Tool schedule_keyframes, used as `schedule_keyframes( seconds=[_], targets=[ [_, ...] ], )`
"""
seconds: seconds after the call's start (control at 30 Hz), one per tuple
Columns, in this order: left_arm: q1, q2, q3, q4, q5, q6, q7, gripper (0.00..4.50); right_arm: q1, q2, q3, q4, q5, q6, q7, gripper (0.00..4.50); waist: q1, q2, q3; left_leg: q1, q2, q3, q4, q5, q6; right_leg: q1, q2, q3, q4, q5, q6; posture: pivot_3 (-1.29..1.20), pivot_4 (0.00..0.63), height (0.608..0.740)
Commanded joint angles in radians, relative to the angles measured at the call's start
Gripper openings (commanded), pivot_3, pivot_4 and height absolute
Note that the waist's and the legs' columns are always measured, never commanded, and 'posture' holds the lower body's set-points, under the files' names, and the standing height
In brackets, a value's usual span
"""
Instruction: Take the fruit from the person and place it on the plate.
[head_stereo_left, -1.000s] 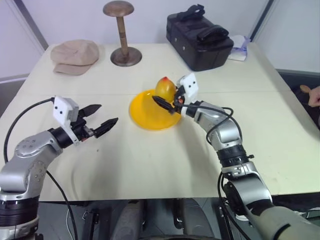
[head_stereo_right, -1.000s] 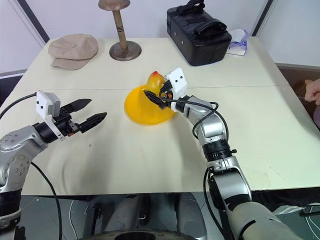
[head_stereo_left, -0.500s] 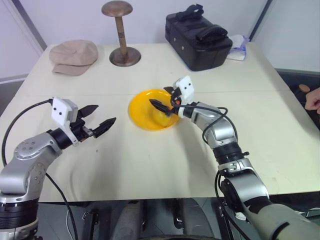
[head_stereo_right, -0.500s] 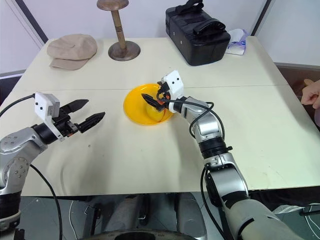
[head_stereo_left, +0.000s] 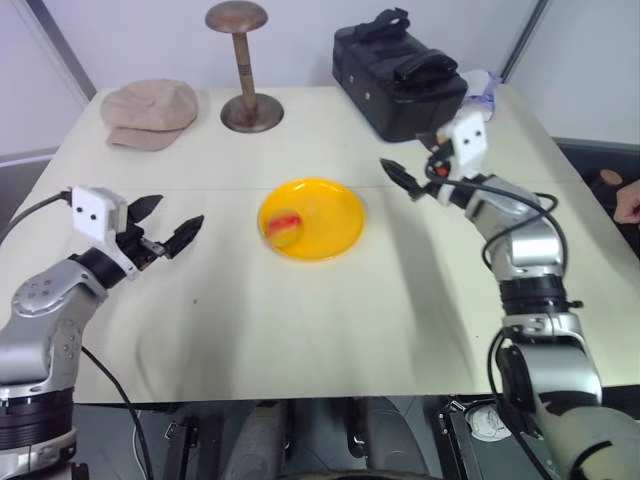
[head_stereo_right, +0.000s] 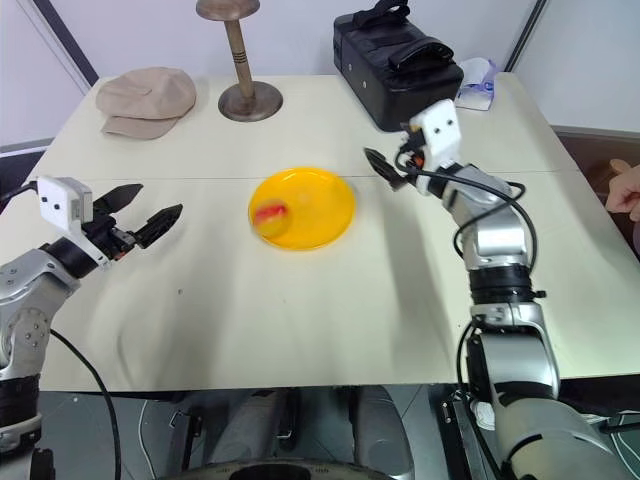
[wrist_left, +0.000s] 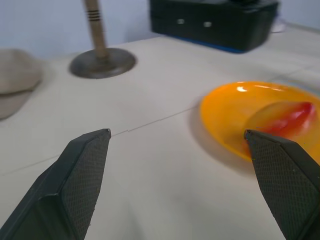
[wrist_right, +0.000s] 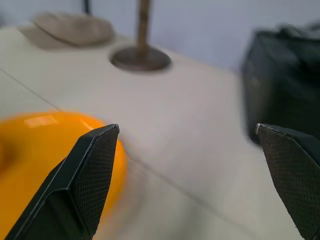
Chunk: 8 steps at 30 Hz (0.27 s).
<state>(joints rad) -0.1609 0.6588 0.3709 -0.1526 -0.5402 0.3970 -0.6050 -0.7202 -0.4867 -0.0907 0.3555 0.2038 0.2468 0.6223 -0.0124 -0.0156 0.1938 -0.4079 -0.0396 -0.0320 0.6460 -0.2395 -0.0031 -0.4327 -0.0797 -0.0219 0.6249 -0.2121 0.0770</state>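
On the yellow plate (head_stereo_left: 325, 222) lies the red-blushed fruit (head_stereo_left: 283, 227); both grippers gape empty.

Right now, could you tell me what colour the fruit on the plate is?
The fruit is yellow-orange with a red blush, clearest in the left wrist view.

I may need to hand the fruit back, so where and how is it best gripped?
Judging by its pose, take the fruit across its narrow middle, from above. It lies on its side on the plate, towards the robot's left, so the rim hinders a low sideways approach.
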Motion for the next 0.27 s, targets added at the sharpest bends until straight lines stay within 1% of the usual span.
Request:
schedule_keyframes(
  seconds=[0.03, 0.13, 0.27],
  targets=[
    [-0.001, -0.019, 0.032, 0.015, 0.041, -0.067, 0.035, 4.5, 0.038, -0.024, -0.039, -0.036, -0.009, -0.039, -0.027, 4.47, -0.002, 0.0, 0.0, 0.0, 0.0, 0.0, 0.0, 0.0, 0.0, 0.0, 0.0, 0.0, 0.0, 0.0, 0.0, 0.0, 0.15, 0.74],
    [0.0, -0.044, 0.022, 0.071, 0.085, -0.122, 0.053, 4.5, 0.077, -0.014, -0.05, -0.008, -0.022, -0.061, -0.073, 4.47, -0.004, 0.0, 0.0, 0.0, 0.0, 0.0, 0.0, 0.0, 0.0, 0.0, 0.0, 0.0, 0.0, 0.001, 0.001, 0.0, 0.15, 0.74],
    [-0.016, -0.071, 0.016, 0.114, 0.092, -0.144, 0.057, 4.5, 0.094, 0.024, -0.064, 0.03, -0.02, -0.095, -0.126, 4.47, -0.001, 0.0, 0.0, 0.0, 0.0, 0.0, 0.0, 0.0, 0.0, 0.0, 0.0, 0.0, 0.001, 0.001, 0.001, 0.0, 0.15, 0.74]
  ],
)
